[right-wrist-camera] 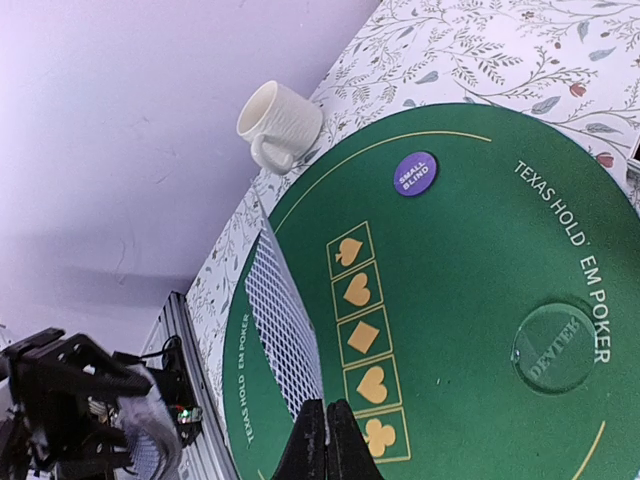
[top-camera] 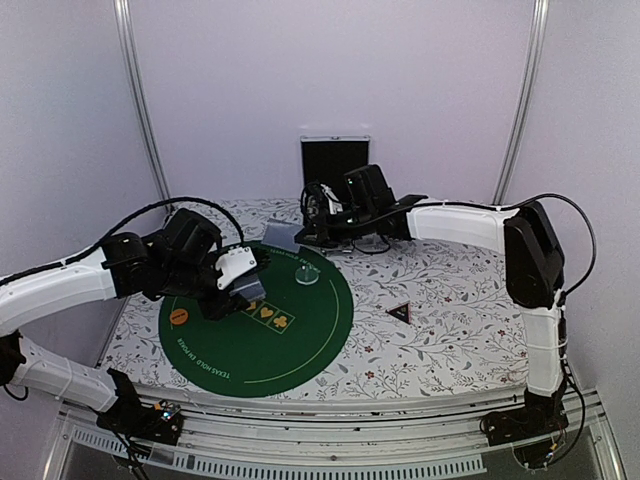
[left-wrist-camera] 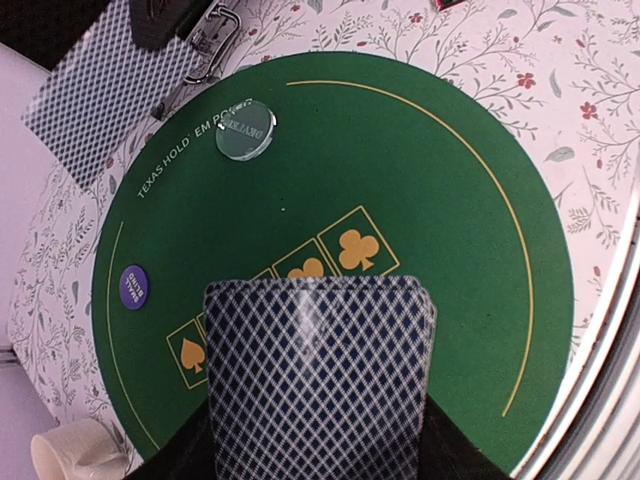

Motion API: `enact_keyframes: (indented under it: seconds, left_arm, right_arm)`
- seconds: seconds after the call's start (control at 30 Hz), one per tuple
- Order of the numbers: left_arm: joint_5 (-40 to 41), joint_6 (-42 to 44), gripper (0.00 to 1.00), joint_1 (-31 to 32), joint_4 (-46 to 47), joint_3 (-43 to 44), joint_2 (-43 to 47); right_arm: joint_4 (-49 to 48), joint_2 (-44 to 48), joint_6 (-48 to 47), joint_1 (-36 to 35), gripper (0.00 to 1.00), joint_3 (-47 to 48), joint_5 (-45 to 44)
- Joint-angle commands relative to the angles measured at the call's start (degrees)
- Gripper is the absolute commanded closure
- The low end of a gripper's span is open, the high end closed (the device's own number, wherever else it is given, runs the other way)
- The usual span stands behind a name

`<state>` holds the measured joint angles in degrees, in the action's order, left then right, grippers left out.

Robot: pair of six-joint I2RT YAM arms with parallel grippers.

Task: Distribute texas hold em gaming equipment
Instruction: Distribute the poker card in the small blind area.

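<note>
Left wrist view: suit row (left-wrist-camera: 345, 250) is being partly covered by the deck (left-wrist-camera: 320, 375), mug (left-wrist-camera: 68, 455) is being cropped at the bottom edge. Right wrist view: card (right-wrist-camera: 285, 325) is being seen near edge-on, face being hidden. Overhead: orange disc (top-camera: 179, 317) lettering is being rendered unreadably small.

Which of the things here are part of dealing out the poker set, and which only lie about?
Part of the job: near card, far card, clear disc, purple disc, orange disc, black triangle, green mat.
Only lying about: white mug.
</note>
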<state>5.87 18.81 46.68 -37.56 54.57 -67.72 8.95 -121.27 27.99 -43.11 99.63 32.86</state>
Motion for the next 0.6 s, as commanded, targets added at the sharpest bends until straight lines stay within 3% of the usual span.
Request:
enact_keyframes:
  seconds: [0.0, 0.3, 0.57]
  left_arm:
    - [0.77, -0.26, 0.45, -0.58, 1.09, 0.89, 1.32]
    - [1.38, -0.08, 0.45, -0.58, 1.09, 0.72, 2.68]
    - [1.38, 0.01, 0.45, -0.57, 1.26, 0.45, 2.77]
  right_arm:
    - [-10.04, -8.27, 8.89, -0.24, 0.98, 4.4, -0.82]
    - [-12.4, -26.14, 17.68, -2.79, 0.98, 21.36, -4.23]
    - [-13.79, -34.3, 23.88, -3.41, 0.98, 26.05, -9.62]
